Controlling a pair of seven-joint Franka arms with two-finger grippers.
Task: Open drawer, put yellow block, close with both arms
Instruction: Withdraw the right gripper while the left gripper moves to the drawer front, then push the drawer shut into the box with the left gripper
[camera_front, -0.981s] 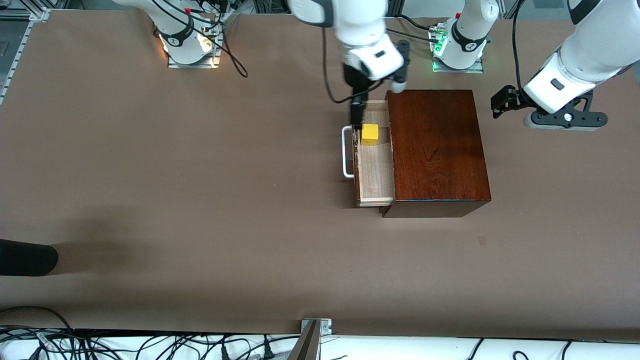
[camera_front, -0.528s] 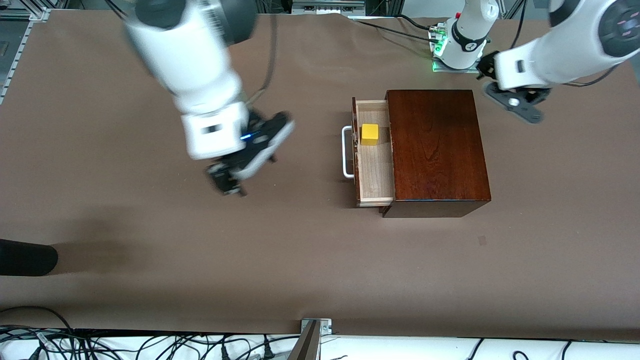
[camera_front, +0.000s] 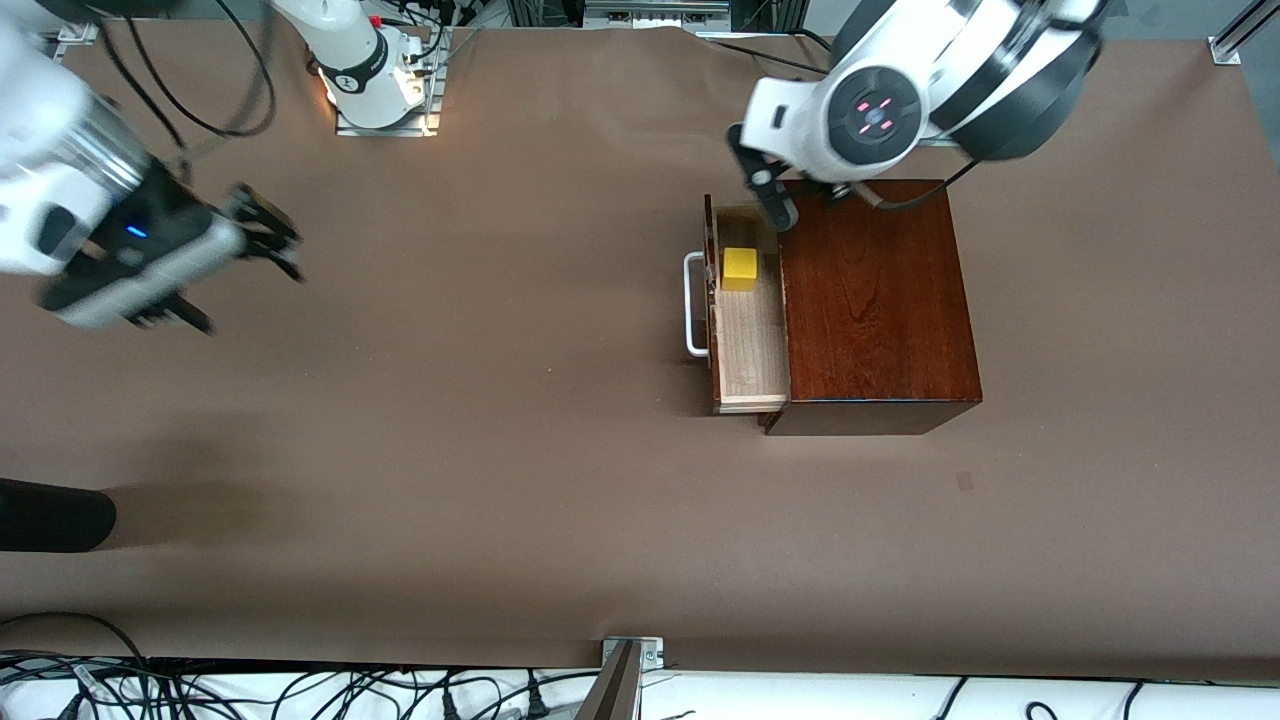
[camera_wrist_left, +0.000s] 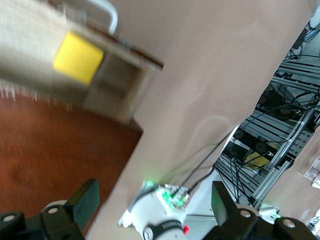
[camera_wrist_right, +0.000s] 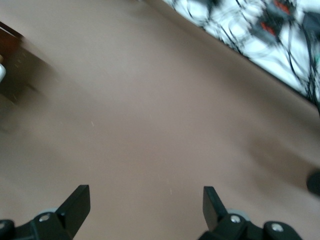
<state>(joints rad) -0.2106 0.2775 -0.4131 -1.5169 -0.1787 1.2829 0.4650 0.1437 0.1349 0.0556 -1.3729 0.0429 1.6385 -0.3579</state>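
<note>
- While the drawer (camera_front: 748, 305) sits pulled out of the dark reddish-brown wooden box (camera_front: 872, 300), the yellow block (camera_front: 740, 268) is lying inside it on the pale wood floor, up toward the end nearer the robots' bases and close to the drawer's front panel.
- White U-shaped handle (camera_front: 692, 305) sticks out from the drawer front, pointing toward the right arm's end of the bench (camera_front: 500, 450). Nothing is touching it.
- Left hand (camera_front: 772, 195) hangs over the corner where the open drawer meets the box top, on the side near the bases. In the left wrist view its fingers (camera_wrist_left: 85, 200) are spread wide with nothing between them, and that view looks down on the yellow block (camera_wrist_left: 78, 58) in the drawer (camera_wrist_left: 75, 75), so it's up above, not touching.
- Right hand (camera_front: 255, 235) is way off at the right arm's end, up over bare bench, well apart from the box. The right wrist view shows its fingers (camera_wrist_right: 77, 202) spread apart too, holding nothing, just brown bench (camera_wrist_right: 160, 125) under it.
- Dark rounded thing (camera_front: 50, 515) pokes in at the bench edge at the right arm's end; can't tell what it is.
</note>
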